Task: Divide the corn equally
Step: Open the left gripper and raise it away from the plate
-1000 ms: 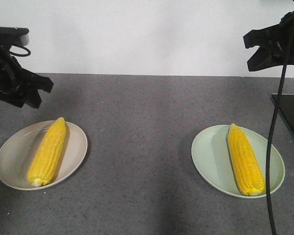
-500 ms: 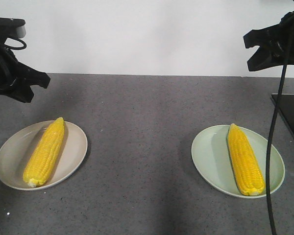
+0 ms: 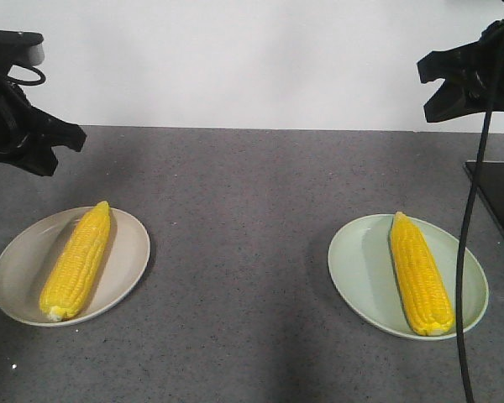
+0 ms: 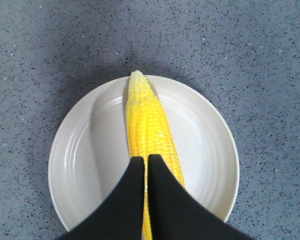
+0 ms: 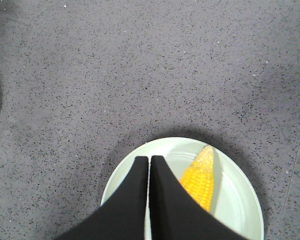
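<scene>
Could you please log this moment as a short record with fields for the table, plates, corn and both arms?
surface: grey speckled table
left plate: beige, holds one cob
left cob: lies lengthwise on the plate, tip pointing away
right plate: pale green, holds one cob
right cob: lies toward the plate's right side
left gripper: raised above the left plate, jaws shut, empty
right gripper: raised above the right plate, jaws shut, empty
split: one cob per plate
</scene>
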Available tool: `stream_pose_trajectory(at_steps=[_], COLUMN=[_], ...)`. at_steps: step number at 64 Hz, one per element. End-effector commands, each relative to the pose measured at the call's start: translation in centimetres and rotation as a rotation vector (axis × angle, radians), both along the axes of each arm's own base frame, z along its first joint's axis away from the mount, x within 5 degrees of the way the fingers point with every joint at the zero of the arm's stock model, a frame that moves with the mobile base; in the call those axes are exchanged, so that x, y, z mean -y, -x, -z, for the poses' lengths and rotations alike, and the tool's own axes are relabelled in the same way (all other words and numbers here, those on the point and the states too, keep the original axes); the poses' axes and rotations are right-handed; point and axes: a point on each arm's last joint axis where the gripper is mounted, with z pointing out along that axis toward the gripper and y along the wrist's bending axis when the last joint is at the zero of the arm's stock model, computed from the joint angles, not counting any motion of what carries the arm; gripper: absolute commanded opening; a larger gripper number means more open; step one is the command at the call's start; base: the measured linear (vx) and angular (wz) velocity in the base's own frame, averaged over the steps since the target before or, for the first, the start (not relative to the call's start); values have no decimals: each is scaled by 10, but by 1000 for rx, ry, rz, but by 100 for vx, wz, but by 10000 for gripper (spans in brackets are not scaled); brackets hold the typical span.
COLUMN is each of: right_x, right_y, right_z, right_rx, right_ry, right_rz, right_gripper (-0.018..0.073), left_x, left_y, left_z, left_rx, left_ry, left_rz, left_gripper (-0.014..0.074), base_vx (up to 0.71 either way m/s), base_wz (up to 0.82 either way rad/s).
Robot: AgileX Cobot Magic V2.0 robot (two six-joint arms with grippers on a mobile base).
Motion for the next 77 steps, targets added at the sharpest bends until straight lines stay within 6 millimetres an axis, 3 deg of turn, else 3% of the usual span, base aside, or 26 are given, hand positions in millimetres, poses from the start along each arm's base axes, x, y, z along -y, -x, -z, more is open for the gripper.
stream_pose_trajectory(at_steps=[1,19,32,41,51,58,77], right_x=[-1,-1,-1,-1,-1,-1,-1], right_y=[13,13,13,13,13,13,13], right_z=[-24,-24,-24,-24,-24,-24,-24], right_rx=[81,81,81,81,81,81,81], right_ry=[-26,-26,-26,-26,-26,-26,-26], right_rz=[3,3,3,3,3,3,3], right_gripper=[-9,-9,-9,-9,-9,-9,-9], left_x=[1,0,-10,-15,-22,-27,-40], left_y=[7,7,40,80,127,166,238], left_z=[-23,-17,-24,-27,-7,26,99], left_rx=[90,90,195,422,701,882,1104], left_ry=[26,14,-49,-21,18,66,168], left_rz=[-2,-6,-6,-19,-33,-60,-162], left_gripper=[-7,-7,-7,-7,-7,-7,-7], base_vx=[0,0,0,0,0,0,0], base_wz=[0,0,0,0,0,0,0])
